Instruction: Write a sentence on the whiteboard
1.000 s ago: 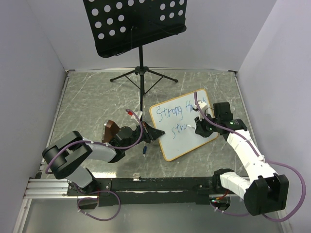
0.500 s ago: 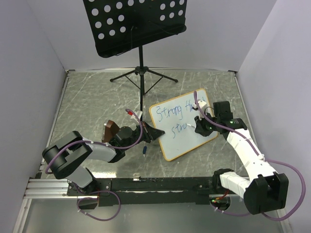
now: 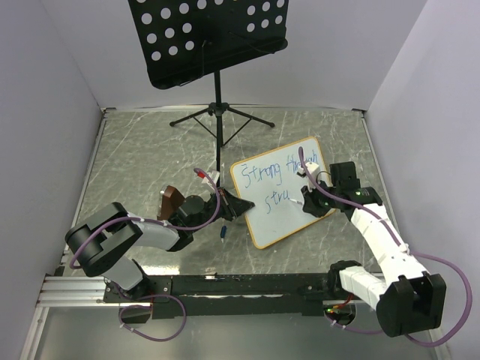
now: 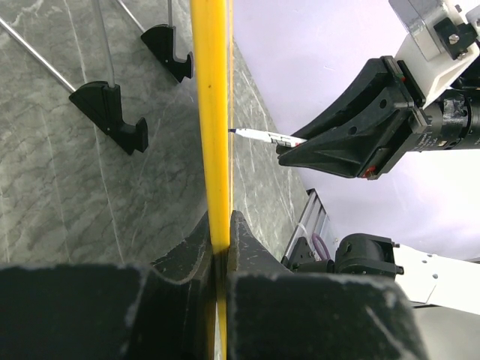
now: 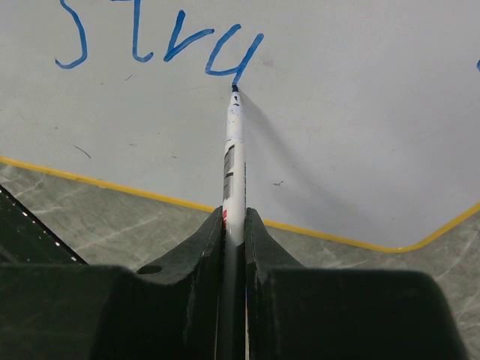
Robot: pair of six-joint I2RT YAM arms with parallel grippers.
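Fingers of the right gripper [image 5: 234, 215] are pressed together on a white marker [image 5: 234, 154], which sticks out straight ahead of them. Its blue tip touches the whiteboard [image 5: 360, 112] at the tail end of the last letter written. The sentence [image 5: 161, 41] in blue reads "stru" on this lower line. In the top view an upper line begins "Strong", and its second word is partly hidden behind the right arm.

Across the board, the left gripper [image 4: 220, 225] pinches the board's yellow frame at its left edge, and the frame runs up from between the closed fingers in the left wrist view.

From above, the board sits skewed at centre-right of the grey marbled table [image 3: 142, 150], between the two grippers. A black perforated music stand [image 3: 206, 37] rises behind it, its tripod feet on the table just beyond the board's far corner.
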